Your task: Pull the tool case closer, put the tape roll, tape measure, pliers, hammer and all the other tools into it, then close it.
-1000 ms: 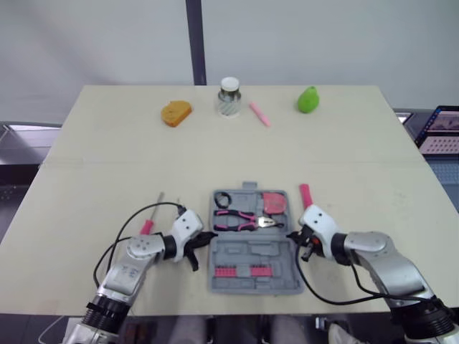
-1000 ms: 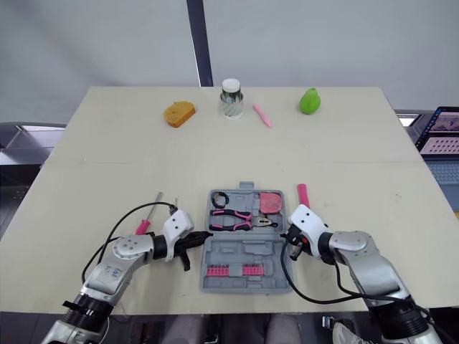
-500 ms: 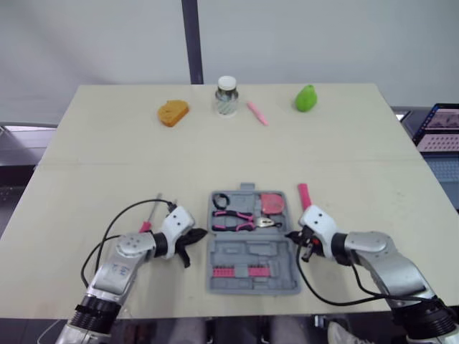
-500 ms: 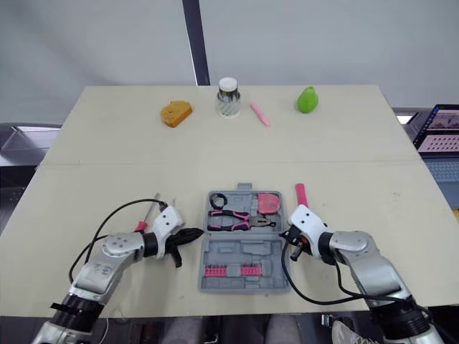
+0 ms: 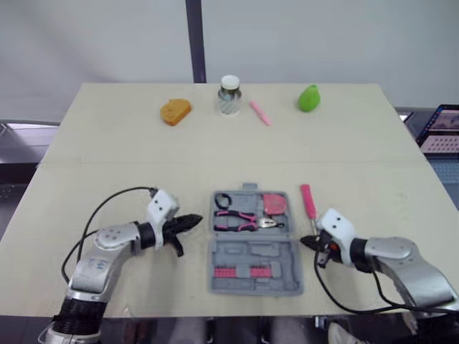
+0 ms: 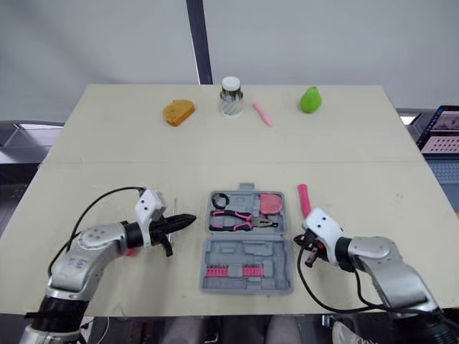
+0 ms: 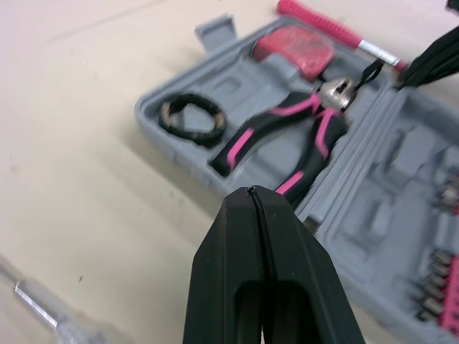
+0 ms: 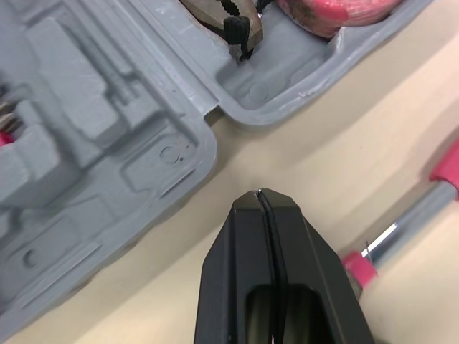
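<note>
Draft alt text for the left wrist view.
The left pincer, shut and empty, points at the open grey tool case on a beige table. The case holds a black tape roll, pink-handled pliers and a pink tape measure; a pink-handled hammer lies on the table beyond it.

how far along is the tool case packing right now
Done: the tool case sits close to the robot, open, holding the tape roll, pliers and tape measure. In hand: nothing; the left pincer and right pincer are shut, empty. Left: the hammer beside the case, the screwdriver, then closing.
</note>
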`<action>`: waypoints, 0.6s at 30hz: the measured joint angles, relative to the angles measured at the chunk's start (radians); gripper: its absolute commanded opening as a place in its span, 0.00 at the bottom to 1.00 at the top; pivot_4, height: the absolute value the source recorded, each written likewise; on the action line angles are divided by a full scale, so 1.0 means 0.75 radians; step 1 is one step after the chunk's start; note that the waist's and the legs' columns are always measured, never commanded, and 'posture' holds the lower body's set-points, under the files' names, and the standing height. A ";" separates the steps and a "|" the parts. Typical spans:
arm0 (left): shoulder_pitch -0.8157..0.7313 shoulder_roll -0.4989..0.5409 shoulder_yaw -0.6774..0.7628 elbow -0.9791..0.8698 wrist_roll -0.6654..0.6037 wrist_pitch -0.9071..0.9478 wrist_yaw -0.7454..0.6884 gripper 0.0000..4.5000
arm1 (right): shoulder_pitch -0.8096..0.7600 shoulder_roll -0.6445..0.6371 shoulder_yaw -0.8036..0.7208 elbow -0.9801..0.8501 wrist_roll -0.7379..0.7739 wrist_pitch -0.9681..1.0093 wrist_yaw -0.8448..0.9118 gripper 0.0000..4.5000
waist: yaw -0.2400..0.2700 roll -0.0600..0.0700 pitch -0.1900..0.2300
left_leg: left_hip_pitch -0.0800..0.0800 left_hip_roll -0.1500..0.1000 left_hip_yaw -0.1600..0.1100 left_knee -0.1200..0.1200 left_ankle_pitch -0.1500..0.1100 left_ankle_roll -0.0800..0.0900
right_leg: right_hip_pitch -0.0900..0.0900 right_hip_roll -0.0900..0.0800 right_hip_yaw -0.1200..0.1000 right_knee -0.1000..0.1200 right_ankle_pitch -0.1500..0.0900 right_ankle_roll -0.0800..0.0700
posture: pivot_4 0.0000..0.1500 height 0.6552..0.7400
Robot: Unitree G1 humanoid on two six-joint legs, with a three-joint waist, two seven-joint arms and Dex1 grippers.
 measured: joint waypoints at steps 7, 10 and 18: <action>0.273 0.137 0.236 -0.175 -0.179 -0.015 -0.119 0.00 | 0.188 -0.133 -0.228 -0.144 0.208 0.061 0.153 0.01 | 0.000 0.001 0.002 | 0.001 0.001 0.000 -0.002 -0.001 0.000 | 0.002 0.002 0.000 -0.008 0.000 0.000 | 1.00 0.47; 0.437 0.131 0.354 -0.180 -0.227 -0.137 -0.201 0.00 | 0.277 -0.134 -0.307 -0.149 0.252 0.023 0.207 0.01 | 0.001 0.000 0.003 | 0.000 0.001 0.001 -0.001 -0.002 0.001 | 0.002 -0.001 0.001 -0.012 0.000 0.000 | 1.00 0.47; 0.857 0.113 0.563 -0.166 -0.222 -0.465 -0.392 0.00 | 0.538 -0.135 -0.446 -0.148 0.290 -0.138 0.351 0.01 | 0.004 0.000 0.005 | 0.001 0.003 0.001 -0.001 -0.010 -0.006 | 0.003 -0.004 0.012 -0.016 0.000 0.000 | 1.00 0.47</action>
